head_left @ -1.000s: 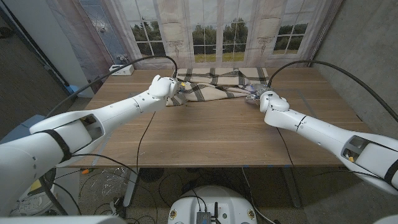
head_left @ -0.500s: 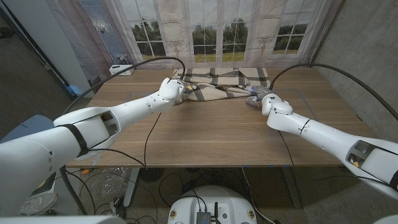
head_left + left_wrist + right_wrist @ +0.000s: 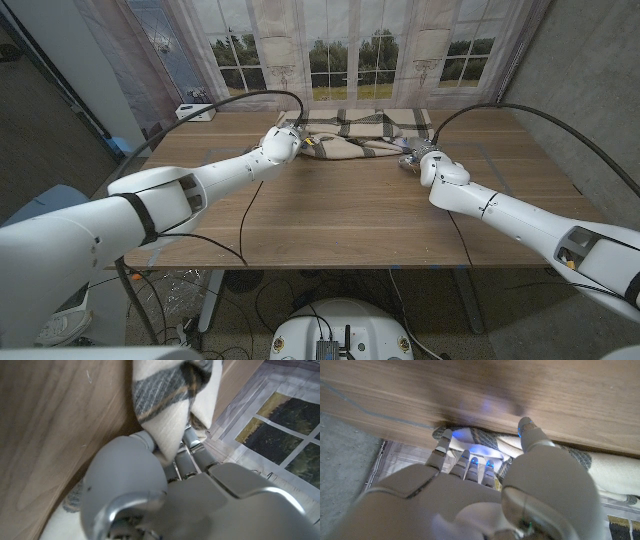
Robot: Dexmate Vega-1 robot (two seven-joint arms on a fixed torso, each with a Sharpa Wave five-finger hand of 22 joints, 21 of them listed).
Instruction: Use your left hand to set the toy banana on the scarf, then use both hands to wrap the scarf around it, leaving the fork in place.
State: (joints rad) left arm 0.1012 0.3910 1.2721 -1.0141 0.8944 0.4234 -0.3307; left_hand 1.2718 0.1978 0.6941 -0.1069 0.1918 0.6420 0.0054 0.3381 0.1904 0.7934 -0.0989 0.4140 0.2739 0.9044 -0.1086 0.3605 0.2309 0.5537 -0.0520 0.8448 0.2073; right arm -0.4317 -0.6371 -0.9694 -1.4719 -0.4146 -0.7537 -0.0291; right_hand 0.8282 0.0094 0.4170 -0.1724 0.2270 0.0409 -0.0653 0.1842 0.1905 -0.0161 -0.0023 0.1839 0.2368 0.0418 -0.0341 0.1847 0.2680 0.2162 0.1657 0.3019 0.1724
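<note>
With your left hand (image 3: 281,142) still closing on the soft, limp scarf (image 3: 355,133), expect sagging; your right hand's (image 3: 428,160) grip cannot be judged.

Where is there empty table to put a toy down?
The wide bare wood of the table nearer the robot, between the two arms, is free. So are the far corners beside the scarf. It is crowded at the scarf's ends, where the left hand and right hand work.
</note>
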